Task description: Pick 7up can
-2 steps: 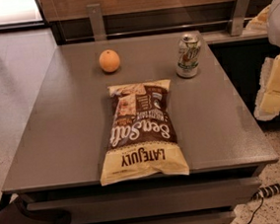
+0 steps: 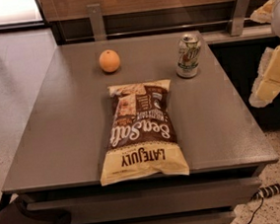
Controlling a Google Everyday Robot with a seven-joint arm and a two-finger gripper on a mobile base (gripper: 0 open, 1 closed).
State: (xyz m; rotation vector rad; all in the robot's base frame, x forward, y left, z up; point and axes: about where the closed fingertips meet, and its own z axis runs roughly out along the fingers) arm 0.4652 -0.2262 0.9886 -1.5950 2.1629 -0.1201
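The gripper (image 2: 271, 77) hangs beyond the right-hand edge of the worktop (image 2: 58, 136), off the surface and touching nothing, and it is fully open. Nearest to it, across a bare strip of worktop, the 7up can (image 2: 188, 56) stands upright close to the far right corner, short of both edges. Past the can from the gripper, open surface runs to the orange (image 2: 109, 61), well apart near the far edge. Farther from the gripper, toward the near edge, the chip bag (image 2: 143, 131) lies flat, its lower seam reaching the front edge and its top corner near the can but apart. Below the gripper, a power strip (image 2: 278, 188) lies on the floor.
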